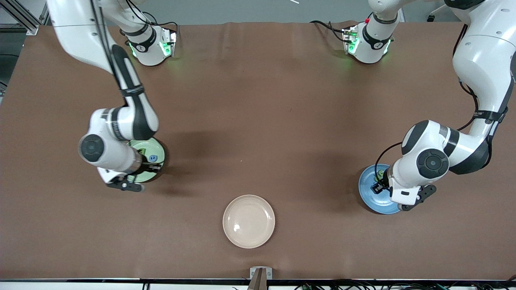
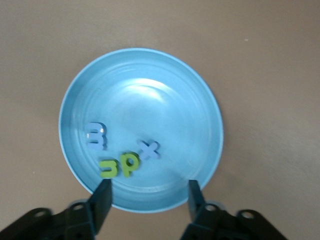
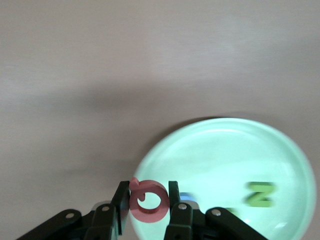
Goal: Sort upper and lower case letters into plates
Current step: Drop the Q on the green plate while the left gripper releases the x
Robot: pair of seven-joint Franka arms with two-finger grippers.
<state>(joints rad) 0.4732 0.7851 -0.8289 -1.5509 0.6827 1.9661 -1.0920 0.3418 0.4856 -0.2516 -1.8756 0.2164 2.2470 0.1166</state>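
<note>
The pale green plate (image 1: 158, 148) lies toward the right arm's end of the table. My right gripper (image 3: 148, 201) hangs over its rim, shut on a pink round letter (image 3: 150, 207). A green Z (image 3: 260, 194) and a partly hidden blue letter (image 3: 186, 196) lie in that plate (image 3: 225, 150). The blue plate (image 1: 367, 194) lies toward the left arm's end. My left gripper (image 2: 149, 196) is open over its edge with nothing between its fingers. Inside this plate (image 2: 150, 95) lie two pale blue letters (image 2: 95, 136) and two green letters (image 2: 119, 166).
A cream-beige plate (image 1: 248, 221) with nothing in it sits near the table's front edge, midway between the two sorting plates. The brown table (image 1: 258, 121) shows no loose letters.
</note>
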